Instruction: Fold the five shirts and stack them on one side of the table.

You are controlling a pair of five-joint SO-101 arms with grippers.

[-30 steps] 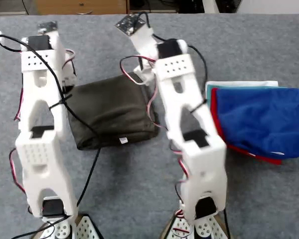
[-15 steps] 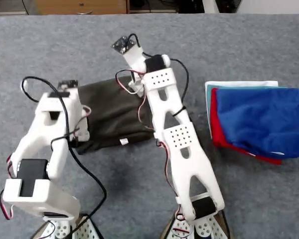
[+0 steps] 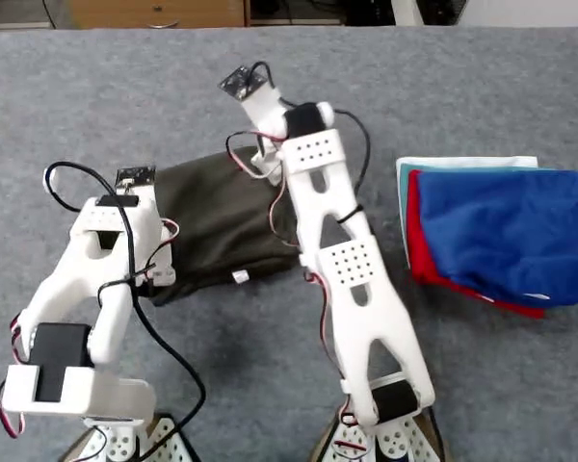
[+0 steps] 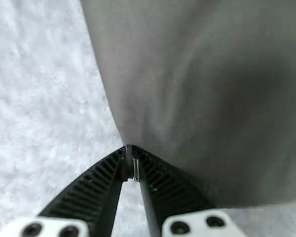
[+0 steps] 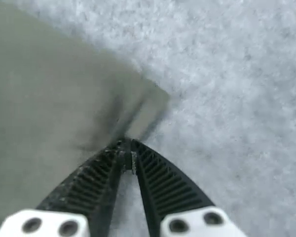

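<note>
Left claw and right claw each press down on an edge of the dark shirt, centre of the tabletop; folded shirts stacked at its right edge.

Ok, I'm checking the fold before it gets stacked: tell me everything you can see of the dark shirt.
The dark shirt is olive-brown soft cloth, folded into a thick, rough rectangle with a small white tag at its near edge. It lies flat and slightly skewed on the grey table, apart from the coloured stack. The left gripper presses, shut and empty, on one edge, the right gripper on a far corner.
</note>
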